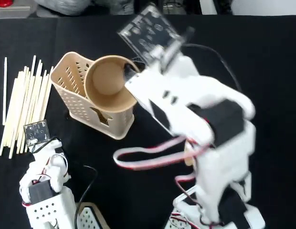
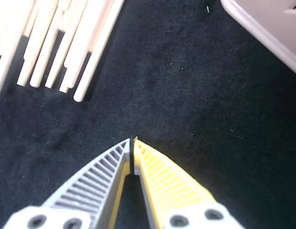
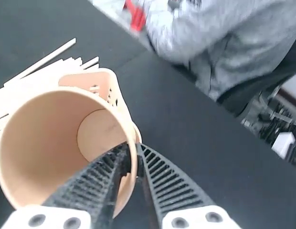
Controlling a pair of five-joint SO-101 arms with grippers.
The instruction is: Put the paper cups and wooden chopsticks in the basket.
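A tan paper cup (image 1: 109, 83) hangs tilted over the mouth of the beige slotted basket (image 1: 76, 102), its open end facing up toward the camera. My right gripper (image 3: 134, 151) is shut on the cup's rim (image 3: 67, 143), one finger inside and one outside. Wooden chopsticks (image 1: 24, 107) lie in a loose bundle on the black table, left of the basket. My left gripper (image 2: 133, 141) is shut and holds nothing, hovering low over the cloth just short of the chopstick ends (image 2: 67, 43). The basket's corner (image 2: 272, 28) lies beyond it.
The right arm's white body (image 1: 210, 133) and red-white cable (image 1: 148, 155) take up the table's middle right. The left arm (image 1: 43, 186) stands at the front left. Someone in a grey sleeve (image 3: 224, 43) sits beyond the far table edge.
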